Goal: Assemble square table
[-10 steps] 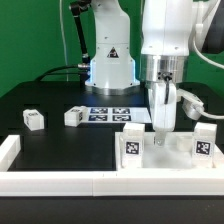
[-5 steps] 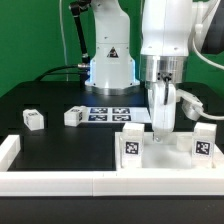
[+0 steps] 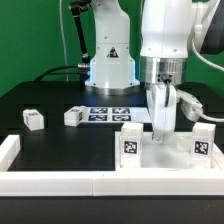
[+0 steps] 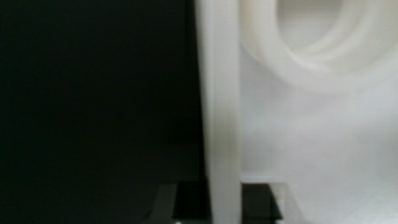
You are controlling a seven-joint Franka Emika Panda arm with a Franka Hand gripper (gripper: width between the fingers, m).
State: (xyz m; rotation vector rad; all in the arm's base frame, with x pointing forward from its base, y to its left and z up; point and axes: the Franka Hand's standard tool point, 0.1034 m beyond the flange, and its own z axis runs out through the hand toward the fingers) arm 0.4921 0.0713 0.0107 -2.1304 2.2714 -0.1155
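- We see the black bench (image 3: 55, 140) carrying every part.
- The arm (image 3: 165, 35) reaches straight down over the exterior view's right half.
- The rail (image 3: 60, 183) runs along the bench's front edge and turns back at the exterior view's left end.
- The slab (image 3: 168, 156) lies at the front of the bench on the exterior view's right, just behind the rail and directly under the arm.
- In the wrist view the slab (image 4: 311, 140) fills one side and bare bench the other. A round socket (image 4: 329, 30) is open in its face.
- The marker board (image 3: 110, 113) lies flat mid-bench, behind the slab and well apart from it.
- The gripper (image 3: 163, 127) points down onto the slab, between two tagged blocks.
- In the wrist view the gripper (image 4: 221, 205) is clenched on a thin white edge of the slab. One of its dark fingers (image 4: 178, 203) stands on each side of that edge.
- One tagged white block (image 3: 131, 146) stands at the slab's front corner on the exterior view's left, and a second (image 3: 203, 145) at the corner on the right.
- We cannot tell whether these blocks are part of the slab or separate pieces.
- Two loose legs lie on the bench on the exterior view's left, clear of the slab. One (image 3: 33, 119) is farther left and the other (image 3: 73, 116) lies just beside the marker board.
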